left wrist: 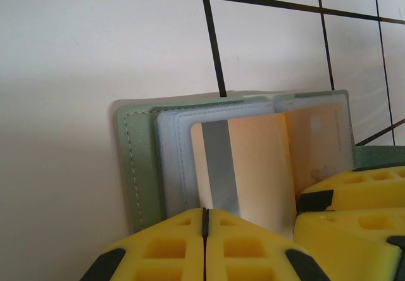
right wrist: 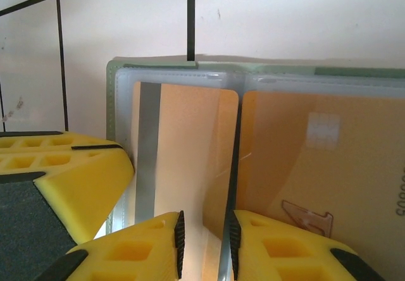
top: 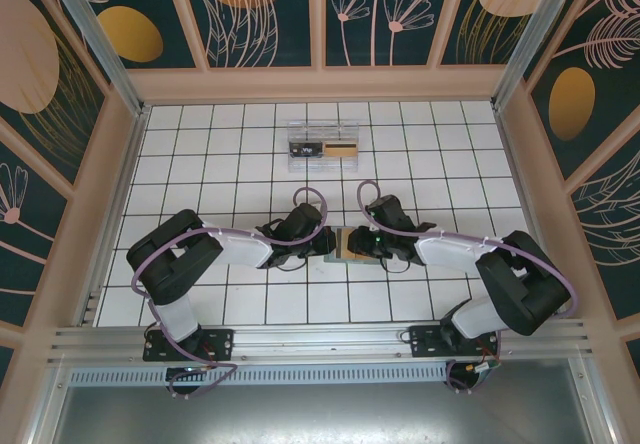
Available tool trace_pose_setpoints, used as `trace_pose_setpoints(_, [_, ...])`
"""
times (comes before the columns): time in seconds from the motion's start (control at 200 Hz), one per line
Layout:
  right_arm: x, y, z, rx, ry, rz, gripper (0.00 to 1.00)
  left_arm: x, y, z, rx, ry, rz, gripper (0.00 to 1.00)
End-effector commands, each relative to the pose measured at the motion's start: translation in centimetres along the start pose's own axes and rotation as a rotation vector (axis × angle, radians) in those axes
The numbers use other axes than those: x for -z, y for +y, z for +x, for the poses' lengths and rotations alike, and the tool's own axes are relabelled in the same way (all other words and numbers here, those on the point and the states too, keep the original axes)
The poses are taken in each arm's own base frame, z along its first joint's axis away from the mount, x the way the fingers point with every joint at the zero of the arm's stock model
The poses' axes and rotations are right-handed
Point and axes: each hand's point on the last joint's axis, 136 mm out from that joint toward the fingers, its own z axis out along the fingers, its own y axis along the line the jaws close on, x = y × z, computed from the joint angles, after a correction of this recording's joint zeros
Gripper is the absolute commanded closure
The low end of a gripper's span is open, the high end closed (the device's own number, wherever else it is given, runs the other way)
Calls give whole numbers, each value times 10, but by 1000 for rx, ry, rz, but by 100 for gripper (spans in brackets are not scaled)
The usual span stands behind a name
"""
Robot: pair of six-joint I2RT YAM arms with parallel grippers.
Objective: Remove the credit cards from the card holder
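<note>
While the left gripper (left wrist: 204,212), fully closed, seems to be pinning the open card holder (top: 352,245) at the table's near centre, the right gripper (right wrist: 205,230) is poised at the striped tan card (right wrist: 183,142) with jaws partly open. I judge it is best pulled flat and straight out of its sleeve. Leaf-patterned walls (top: 260,4) are enclosing the white tiled table (top: 200,164), and a clear box (top: 322,146) is sitting farther back.
</note>
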Motion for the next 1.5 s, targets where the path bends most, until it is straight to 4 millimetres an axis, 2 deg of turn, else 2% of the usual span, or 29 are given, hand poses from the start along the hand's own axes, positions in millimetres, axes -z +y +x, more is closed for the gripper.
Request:
trace_pose_setpoints(0.0, [-2,-14,2,41,15,96,71,0,74,49,8,147,-262,92])
trace_pose_setpoints(0.275, [-12,-18,9,60,46,147,70,-3,84,56,13,162,-281,92])
trace_pose_setpoints(0.48, [-13,-6,11,51,56,90,72,-6,84,60,23,171,-270,93])
trace_pose_setpoints(0.786, [-7,1,10,-21,44,-33,100,-5,81,57,18,166,-266,93])
trace_pose_setpoints(1.101, [1,-11,5,-73,16,-40,100,-3,85,57,9,161,-287,93])
trace_pose_setpoints(1.371, [12,-12,-1,-84,-24,-54,100,-1,87,55,5,155,-299,93])
trace_pose_setpoints(1.491, [14,-10,-2,-81,-26,-57,100,2,81,52,2,141,-281,92])
